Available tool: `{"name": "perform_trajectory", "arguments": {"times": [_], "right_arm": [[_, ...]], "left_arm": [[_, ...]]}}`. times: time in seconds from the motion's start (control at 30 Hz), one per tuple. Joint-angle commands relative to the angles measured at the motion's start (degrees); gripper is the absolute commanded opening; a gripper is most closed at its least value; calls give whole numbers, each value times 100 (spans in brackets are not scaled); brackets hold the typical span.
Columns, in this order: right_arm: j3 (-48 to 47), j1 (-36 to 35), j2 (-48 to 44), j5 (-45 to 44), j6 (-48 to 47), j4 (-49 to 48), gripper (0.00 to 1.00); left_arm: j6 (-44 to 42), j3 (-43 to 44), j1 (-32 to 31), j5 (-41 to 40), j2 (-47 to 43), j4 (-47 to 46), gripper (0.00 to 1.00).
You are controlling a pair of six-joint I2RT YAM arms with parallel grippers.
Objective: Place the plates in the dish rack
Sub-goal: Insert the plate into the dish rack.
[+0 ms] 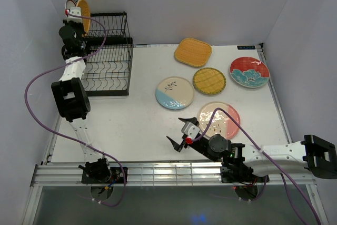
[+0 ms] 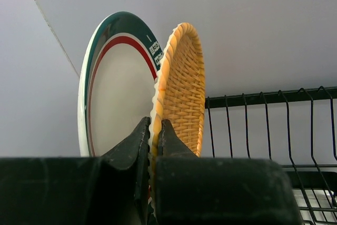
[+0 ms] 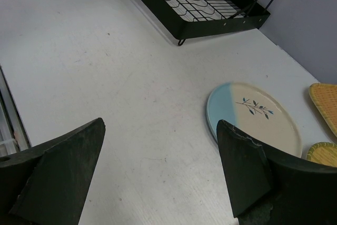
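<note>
Top view: left tool (image 1: 73,13) pinches a round woven orange-yellow plate (image 1: 84,15) upright at the left end of the black wire dish rack (image 1: 108,61); we judge it light, stiff, grippy; rim is the hold; left wrist: jaws clamped on that rim, green-striped white plate (image 2: 113,88) alongside; right wrist: right tool (image 3: 160,125) wide apart, empty, over the desk (image 3: 105,51).

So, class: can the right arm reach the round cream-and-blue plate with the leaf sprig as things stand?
Probably yes: the open, empty right gripper faces the cream-and-blue plate, which lies flat close ahead with only bare table between.
</note>
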State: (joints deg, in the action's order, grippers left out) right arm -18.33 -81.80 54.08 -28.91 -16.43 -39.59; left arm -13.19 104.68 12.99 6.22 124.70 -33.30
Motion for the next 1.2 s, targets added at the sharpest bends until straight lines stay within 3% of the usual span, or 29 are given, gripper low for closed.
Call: {"name": "perform_trajectory", "arguments": {"times": [0.0,0.2,0.23,0.37,0.7,0.97,1.13,1.17], "right_arm": [[-197,-3,-56,8,104,-154,92],[-242,-3,23,16,104,-154,92],[-250,-3,41,17,104,-154,92],[-268,-3,58,25,96,-154,92],[-250,-3,23,43,104,-154,92],[-268,-3,41,8,122,-154,92],[-303,-3,93,-106,140,-154,92],[-312,15,111,-133,140,-154,92]], "left_arm": [[71,-9,-7,46,-297,-10,15],[27,17,1,29,-368,-1,34],[44,34,10,20,-394,-1,46],[124,122,28,72,-456,95,64],[343,473,124,2,-587,385,83],[668,606,282,204,-912,684,87],[967,185,344,546,-1596,913,91],[1020,-138,344,625,-1755,930,95]]}}
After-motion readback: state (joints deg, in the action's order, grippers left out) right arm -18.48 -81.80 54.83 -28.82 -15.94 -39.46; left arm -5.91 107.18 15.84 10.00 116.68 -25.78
